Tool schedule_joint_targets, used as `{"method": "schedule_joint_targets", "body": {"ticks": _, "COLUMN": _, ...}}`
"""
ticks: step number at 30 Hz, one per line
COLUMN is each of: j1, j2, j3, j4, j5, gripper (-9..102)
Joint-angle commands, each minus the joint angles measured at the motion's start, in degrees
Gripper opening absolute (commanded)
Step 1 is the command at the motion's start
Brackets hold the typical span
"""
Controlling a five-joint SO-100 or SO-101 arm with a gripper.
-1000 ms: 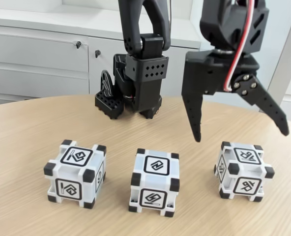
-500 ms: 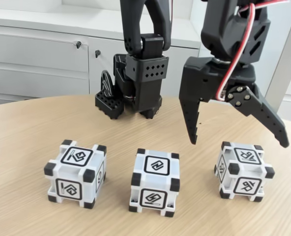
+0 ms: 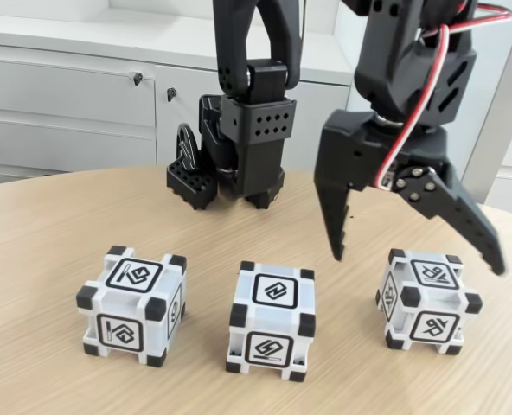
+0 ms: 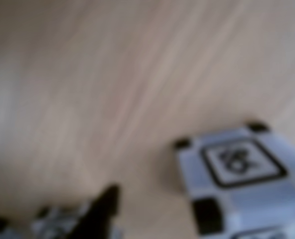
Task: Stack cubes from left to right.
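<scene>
Three white cubes with black corners stand in a row on the wooden table in the fixed view: the left cube [image 3: 135, 307], the middle cube [image 3: 272, 320] and the right cube [image 3: 429, 300]. All three rest apart on the table. My black gripper [image 3: 417, 262] hangs open just above and slightly behind the right cube. Its jaws are spread wider than the cube, one tip to the cube's left and the other over its right edge. The blurred wrist view has one cube [image 4: 242, 184] at the lower right and a dark fingertip [image 4: 105, 204] at the bottom.
The arm's black base [image 3: 239, 147] stands behind the middle cube at the table's far edge. White cabinets [image 3: 66, 104] run along the back. Bare wood [image 3: 40, 225] lies left of and in front of the cubes.
The open gripper has sunk a little toward the right cube and swung slightly left. None of the cubes has moved.
</scene>
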State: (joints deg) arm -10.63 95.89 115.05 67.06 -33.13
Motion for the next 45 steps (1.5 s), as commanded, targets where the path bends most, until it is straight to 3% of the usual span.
{"method": "schedule_joint_targets", "body": {"ticks": 1, "j1": 0.44, "j2": -0.09, "j3": -2.29, "j4": -3.78, "j5": 1.14, "gripper": 53}}
{"method": "schedule_joint_targets", "body": {"ticks": 11, "j1": 0.35, "j2": -3.52, "j3": -2.20, "j4": -6.24, "j5": -1.05, "gripper": 48}}
{"method": "schedule_joint_targets", "body": {"ticks": 20, "j1": 0.35, "j2": -3.52, "j3": -2.20, "j4": -6.24, "j5": -3.96, "gripper": 30}}
{"method": "schedule_joint_targets", "body": {"ticks": 26, "j1": 0.35, "j2": -3.43, "j3": -2.20, "j4": -6.24, "j5": -4.04, "gripper": 27}}
{"method": "schedule_joint_targets", "body": {"ticks": 31, "j1": 0.35, "j2": -3.43, "j3": -2.20, "j4": -6.24, "j5": -6.33, "gripper": 16}}
{"method": "schedule_joint_targets", "body": {"ticks": 45, "j1": 0.35, "j2": -2.55, "j3": -2.20, "j4": -6.24, "j5": -4.83, "gripper": 20}}
